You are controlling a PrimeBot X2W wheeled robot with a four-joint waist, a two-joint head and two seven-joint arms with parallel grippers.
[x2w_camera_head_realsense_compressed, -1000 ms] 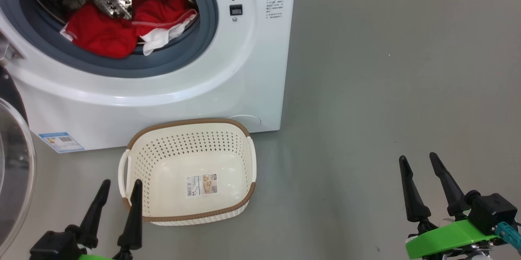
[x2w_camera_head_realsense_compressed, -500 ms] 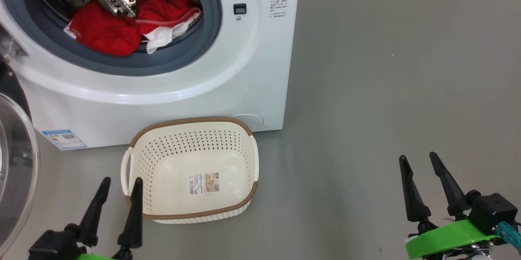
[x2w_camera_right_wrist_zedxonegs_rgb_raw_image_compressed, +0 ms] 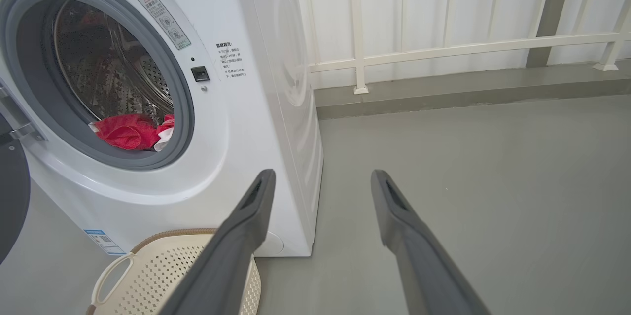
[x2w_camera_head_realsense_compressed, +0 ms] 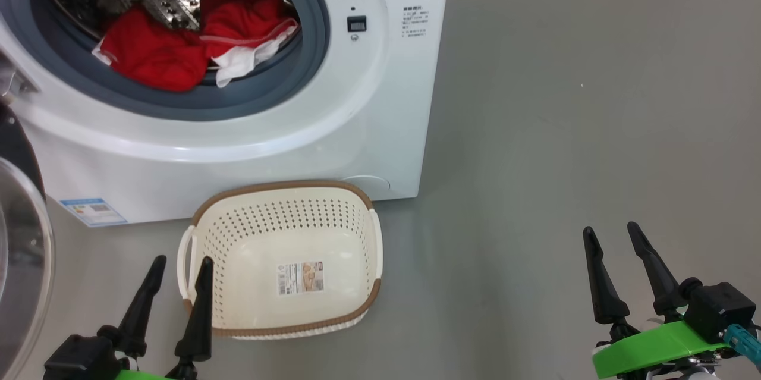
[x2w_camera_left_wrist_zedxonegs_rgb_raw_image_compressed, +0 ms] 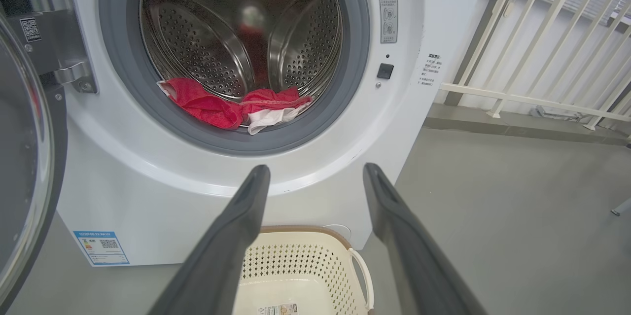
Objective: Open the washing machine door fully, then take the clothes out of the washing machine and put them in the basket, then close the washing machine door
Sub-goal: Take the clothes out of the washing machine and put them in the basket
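The washing machine [x2w_camera_head_realsense_compressed: 238,148] fills my head view from 10 to 12 o'clock. Its door [x2w_camera_head_realsense_compressed: 24,261] hangs swung wide at 9 o'clock, so I judge the opening step done. The basket [x2w_camera_head_realsense_compressed: 279,185] sits on the floor [x2w_camera_head_realsense_compressed: 565,130] just before the machine, at 6 o'clock of the drum [x2w_camera_left_wrist_zedxonegs_rgb_raw_image_compressed: 197,49], holding only its label [x2w_camera_head_realsense_compressed: 302,278]. The red polo shirt [x2w_camera_head_realsense_compressed: 154,56] and white cloth [x2w_camera_head_realsense_compressed: 238,65] lie at the drum's front lip, so unloading and closing are left. My left end effector [x2w_camera_head_realsense_compressed: 183,259] at 7 o'clock and right end effector [x2w_camera_head_realsense_compressed: 609,228] at 4 o'clock both stand wide open, empty.
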